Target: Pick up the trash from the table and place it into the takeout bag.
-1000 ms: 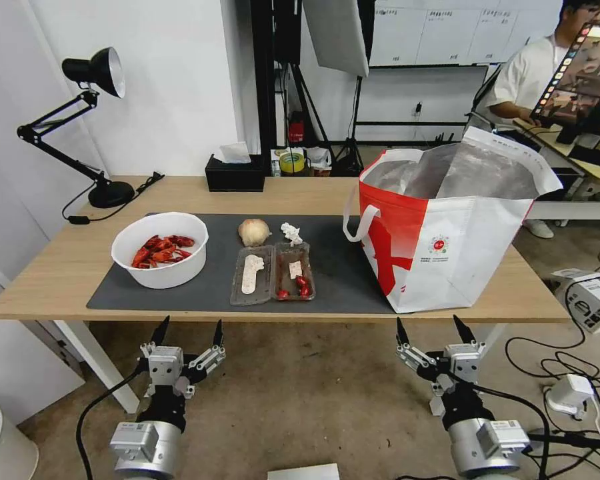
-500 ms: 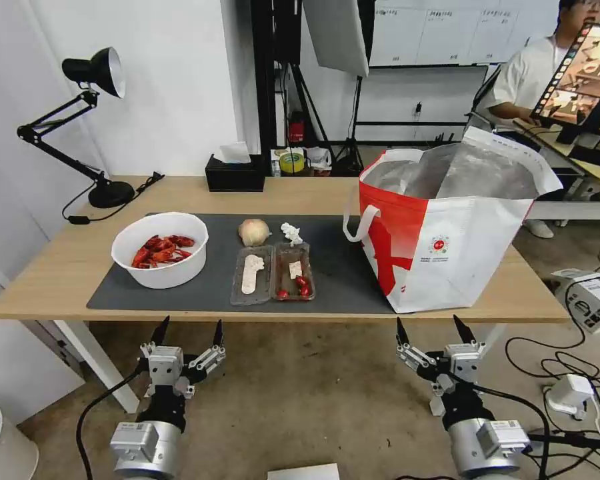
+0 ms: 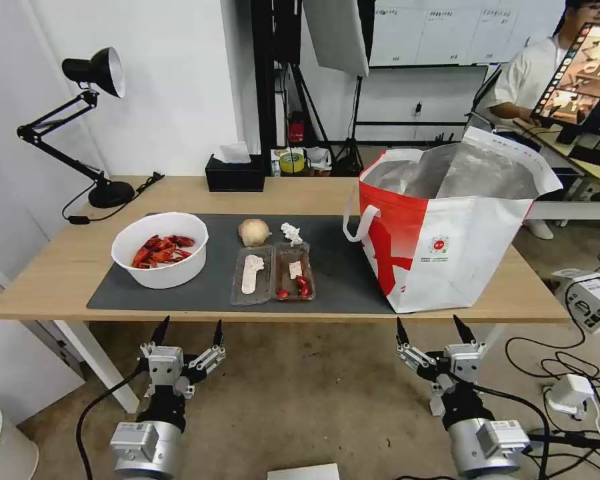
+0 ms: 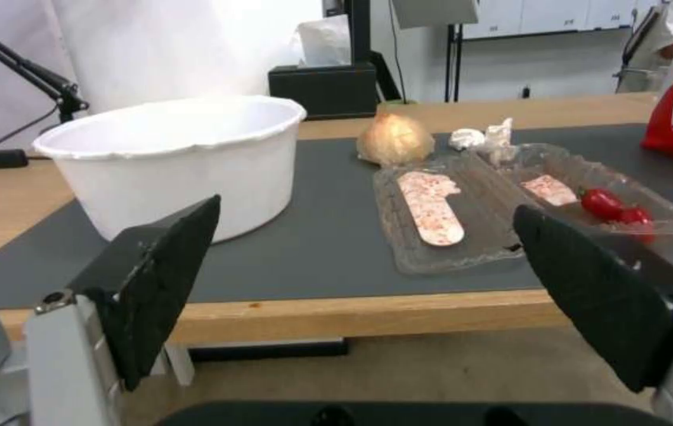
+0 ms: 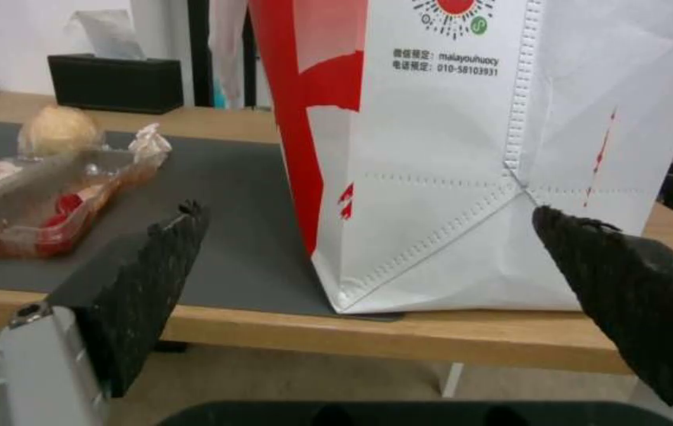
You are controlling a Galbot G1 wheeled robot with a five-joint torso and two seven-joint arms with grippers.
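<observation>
My left gripper [image 3: 188, 331] points level in front of the near table edge, a little higher than the table top, its two black, rough-faced wedge fingers [image 4: 165, 284] spread wide with nothing between them; my right gripper [image 3: 435, 330] sits the same way off to the right, pointed tips apart, empty. Beyond them, the long light-wood tabletop with white legs [image 3: 60, 267] carries a large dark grey matte rectangular mat [image 3: 340, 267]. Nearest on the mat, centre: a clear, crinkled two-compartment plastic tray [image 3: 272, 273], one well holding a pale flat strip speckled red, the other a small pale scrap and glossy red bits. Left of it, a white round thin-walled bowl with a wavy rim [image 3: 160, 249], red crayfish shells piled inside. Right of the tray, standing upright at the mat's right end, a large white and red woven-look takeout tote [image 3: 450, 230], stitched seams, silver foil lining showing at its open mouth, white loop handle, small round red logo. Just behind the tray: a beige, papery-looking ball [image 3: 254, 231] and a small crumpled white tissue [image 3: 291, 233], side by side. Farther back on bare wood, a black rectangular tissue box [image 3: 235, 175], and at far left a black jointed desk lamp [image 3: 80, 127].
</observation>
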